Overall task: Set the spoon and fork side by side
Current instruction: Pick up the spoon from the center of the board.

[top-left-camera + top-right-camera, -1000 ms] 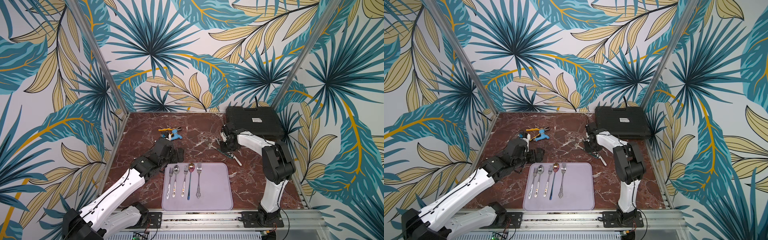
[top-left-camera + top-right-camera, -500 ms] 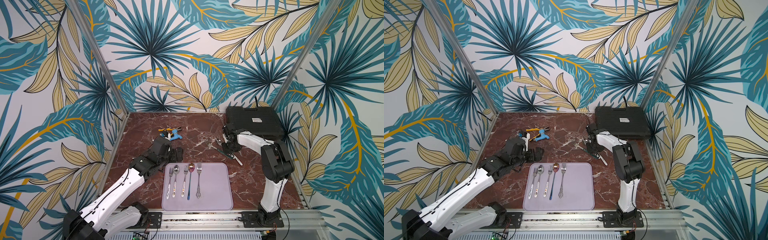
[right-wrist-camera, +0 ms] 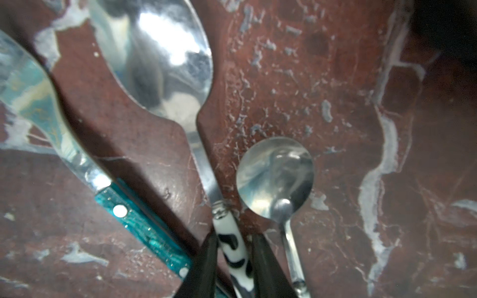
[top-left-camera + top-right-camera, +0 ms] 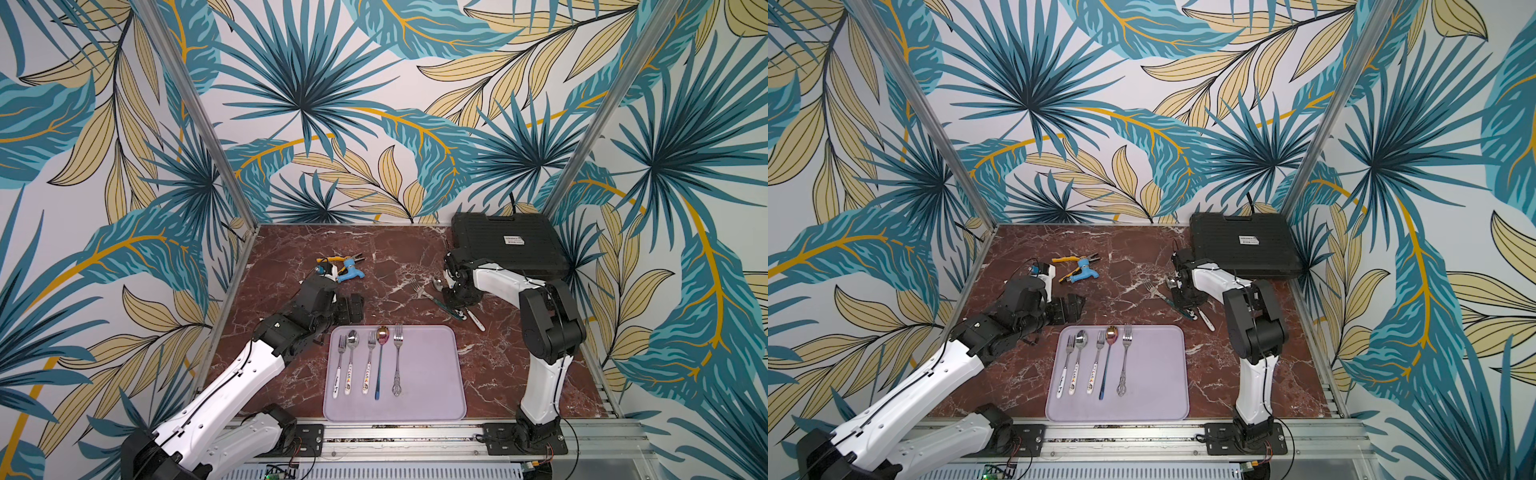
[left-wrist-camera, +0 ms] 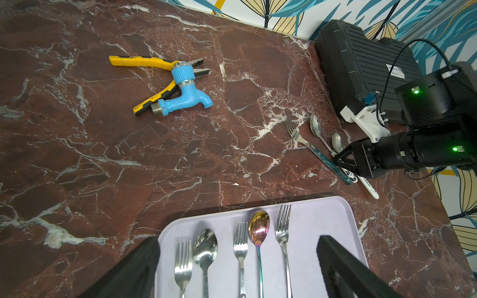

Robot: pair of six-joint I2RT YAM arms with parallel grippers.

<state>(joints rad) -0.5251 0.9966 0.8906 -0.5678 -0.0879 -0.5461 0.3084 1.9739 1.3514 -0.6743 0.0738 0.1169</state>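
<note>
A spoon (image 3: 154, 59) with a white, black-spotted handle (image 3: 231, 242) lies on the marble at the right, beside a teal-handled fork (image 3: 139, 227) and a small spoon (image 3: 275, 175). My right gripper (image 3: 233, 238) is closing on the spotted handle, with a finger on each side. Both top views show the fork (image 4: 417, 286) (image 4: 1150, 286) and the spoon's bowl (image 4: 436, 283) (image 4: 1170, 282) just left of the right gripper (image 4: 451, 301) (image 4: 1183, 301). My left gripper (image 4: 349, 309) (image 5: 238, 241) hangs open and empty above the far edge of the lilac tray (image 4: 432, 374) (image 5: 322, 219).
Several forks and spoons lie in a row on the tray's left half. A black case (image 4: 507, 245) fills the back right corner behind the right arm. Yellow pliers (image 5: 144, 60) and a blue tap (image 5: 185, 98) lie at the back, left of middle.
The right gripper's jaws have narrowed around the spotted spoon handle. The left arm has stayed where it was, open.
</note>
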